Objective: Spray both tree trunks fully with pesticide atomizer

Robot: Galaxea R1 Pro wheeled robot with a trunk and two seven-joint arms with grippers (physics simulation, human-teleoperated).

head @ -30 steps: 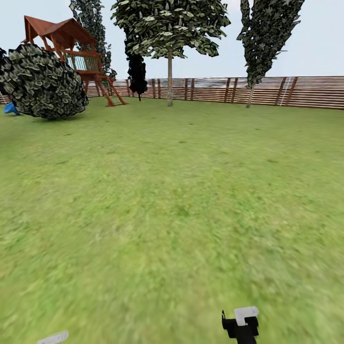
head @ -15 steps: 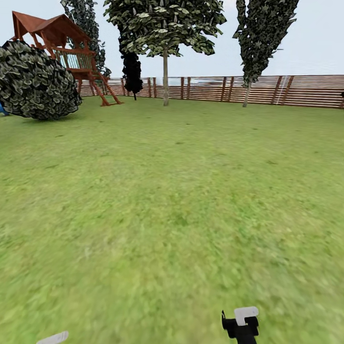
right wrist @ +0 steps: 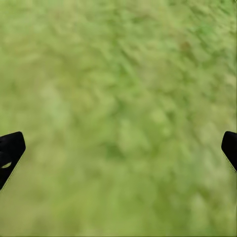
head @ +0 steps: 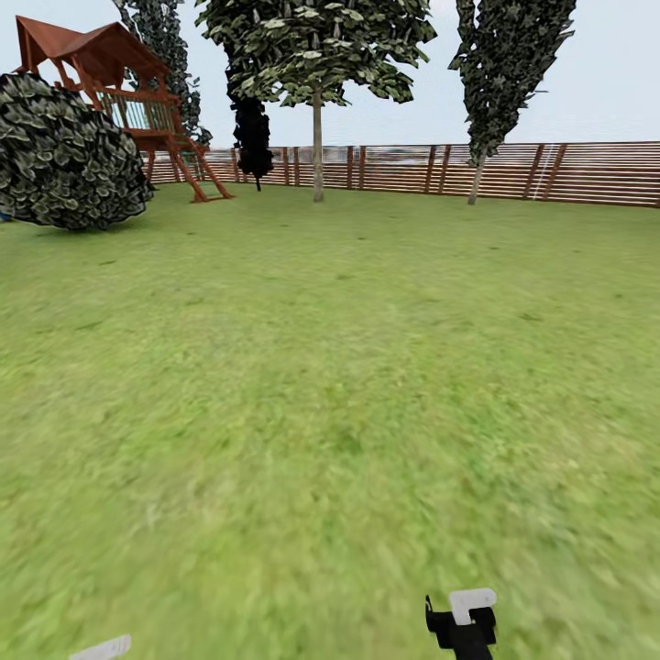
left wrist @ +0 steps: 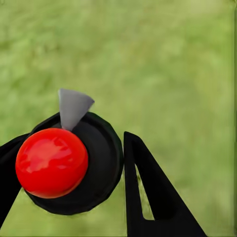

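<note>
The pesticide atomizer [left wrist: 69,163], a black round body with a red ball top and a grey cone nozzle, sits between the black fingers [left wrist: 148,187] of my left gripper [left wrist: 72,145], which is shut on it above the grass. My right gripper [right wrist: 118,153] is open over bare lawn, with its fingertips at the two sides of the right wrist view. Far ahead across the garden lawn [head: 330,367], two tall trees stand near the fence: one with a pale straight trunk [head: 317,151], the other a narrower tree [head: 477,174] to its right. No white specks show.
A brown slat fence [head: 513,172] closes the far side. A large round dark bush [head: 69,156] and a red-brown wooden play tower [head: 128,101] stand at the far left. A black-and-white part of my right arm [head: 466,621] shows at the bottom edge of the head view.
The whole head view has shifted a little, so the camera has moved: the bush, tower and trees sit slightly further left. The arm parts at the bottom edge hold their place.
</note>
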